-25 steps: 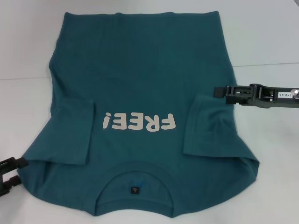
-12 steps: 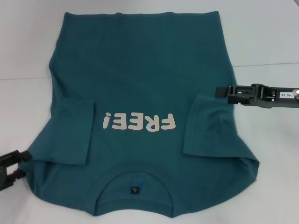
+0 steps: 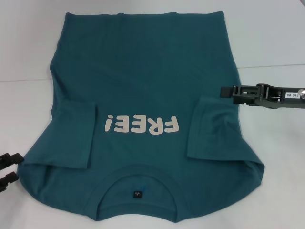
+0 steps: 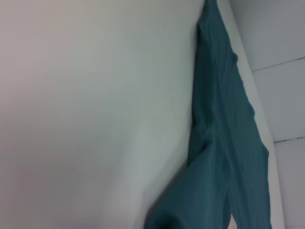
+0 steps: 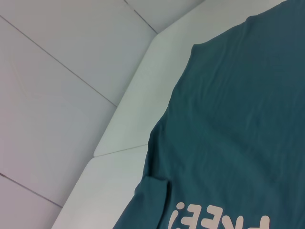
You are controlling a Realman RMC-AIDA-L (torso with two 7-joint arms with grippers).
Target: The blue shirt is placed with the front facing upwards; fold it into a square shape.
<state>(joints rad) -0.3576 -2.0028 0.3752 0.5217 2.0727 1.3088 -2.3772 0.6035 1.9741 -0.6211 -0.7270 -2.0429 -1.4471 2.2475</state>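
Head view first: I've got the blue shirt (image 3: 143,95) spread flat on the white table (image 3: 271,38), print side up, collar nearest the robot and hem at the far edge. Both sleeves are folded inward over the body, and the cream lettering (image 3: 142,124) sits between them, reading upside down from here. A small dark label (image 3: 137,194) shows inside the neckline.

My left gripper (image 3: 8,171) is low at the near left corner of the view, just off the shirt's shoulder edge, its two dark fingers apart with nothing between them. My right gripper (image 3: 228,91) reaches in from the right, level over the table, its tip right at the shirt's side edge above the folded sleeve; whether its fingers are parted or closed I can't tell, and I see no cloth in it.

Left wrist view gives me bare tabletop and the shirt's edge (image 4: 224,143) lying rumpled alongside. Right wrist view looks down on the shirt's body and the lettering, with pale floor tiles (image 5: 57,95) beyond the table's edge.
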